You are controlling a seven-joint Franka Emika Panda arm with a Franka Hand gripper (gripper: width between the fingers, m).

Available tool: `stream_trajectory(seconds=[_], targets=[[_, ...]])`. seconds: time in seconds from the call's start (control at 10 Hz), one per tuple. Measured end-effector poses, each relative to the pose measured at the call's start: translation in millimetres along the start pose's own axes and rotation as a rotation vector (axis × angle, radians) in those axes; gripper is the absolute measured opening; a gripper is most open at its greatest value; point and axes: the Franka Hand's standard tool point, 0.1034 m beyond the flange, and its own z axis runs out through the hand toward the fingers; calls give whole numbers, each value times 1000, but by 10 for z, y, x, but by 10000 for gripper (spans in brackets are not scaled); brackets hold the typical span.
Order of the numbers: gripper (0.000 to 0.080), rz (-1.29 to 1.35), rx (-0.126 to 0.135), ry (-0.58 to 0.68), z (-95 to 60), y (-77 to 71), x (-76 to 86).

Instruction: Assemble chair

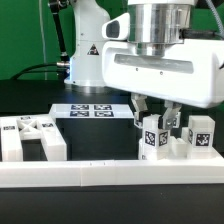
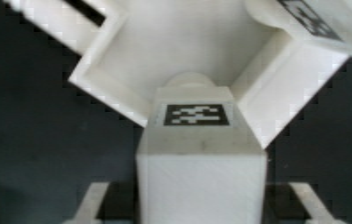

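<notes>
At the exterior view's left, a cluster of white chair pieces is lying on the black bench, tags facing up. Right of them and farther back, the marker board is lying flat. The long white rail is running along the front edge. Right of centre, the claw is reaching down from above and gripping a tagged square post, its jaws closed on it but still about half open. In the wrist view this post is standing between the fingers, with a wider angled white slab lying behind it. At the far right, a second tagged post is standing near the held one.
</notes>
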Motion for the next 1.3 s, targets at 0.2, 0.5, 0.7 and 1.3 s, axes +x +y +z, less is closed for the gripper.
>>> stream_trajectory(seconds=[0.2,0.5,0.7,1.3], targets=[[291,133,-2,-3,0,-4,-13],[291,288,3,-13,-1,-4,-19],[292,237,3,-13,1,-3,-19],[648,-424,-4,3,-7,-29,-59]])
